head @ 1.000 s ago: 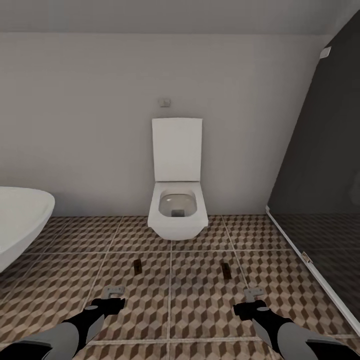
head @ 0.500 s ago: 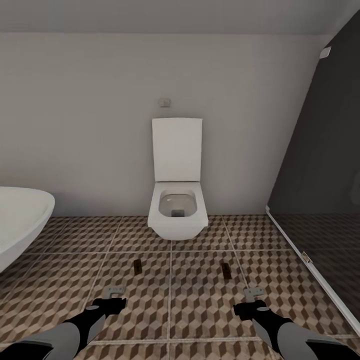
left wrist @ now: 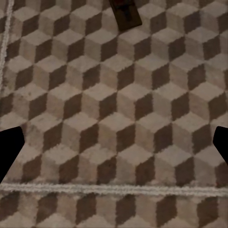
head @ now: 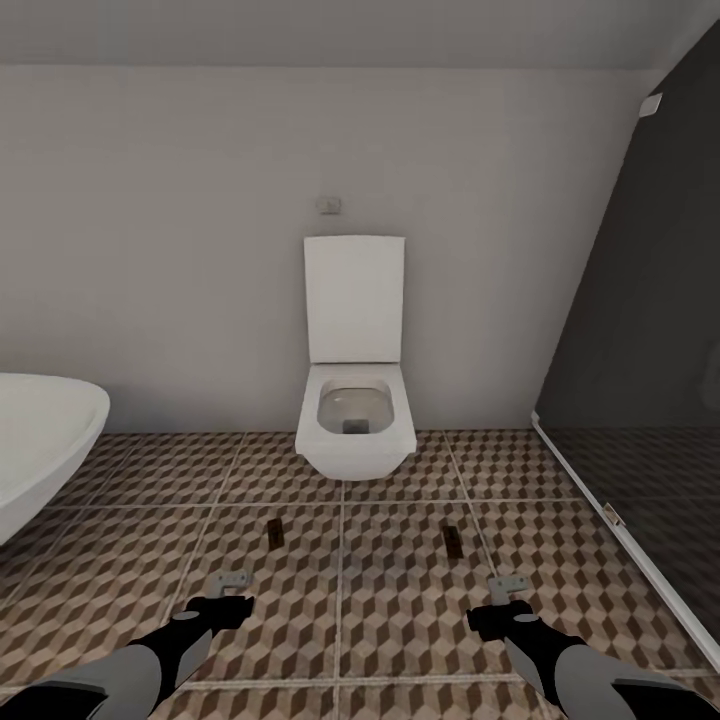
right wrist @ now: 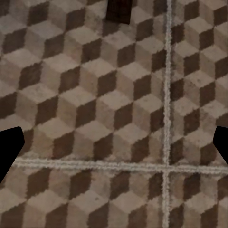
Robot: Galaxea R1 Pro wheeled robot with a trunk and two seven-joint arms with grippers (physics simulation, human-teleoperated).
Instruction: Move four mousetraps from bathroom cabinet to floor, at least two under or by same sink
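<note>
Two mousetraps point(head: 277, 533) point(head: 452, 541) lie well apart on the bathroom floor point(head: 390, 610), near the toilet point(head: 355, 420); left gripper point(head: 232, 596) and right gripper point(head: 505, 598) hover empty, fingers apart.

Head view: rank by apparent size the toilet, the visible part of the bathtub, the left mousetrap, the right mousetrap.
1. toilet, largest by far.
2. bathtub, though the frame edge cuts it off, so its true size is unsure.
3 and 4. left mousetrap and right mousetrap on the bathroom floor: they look alike, not ranked.
</note>
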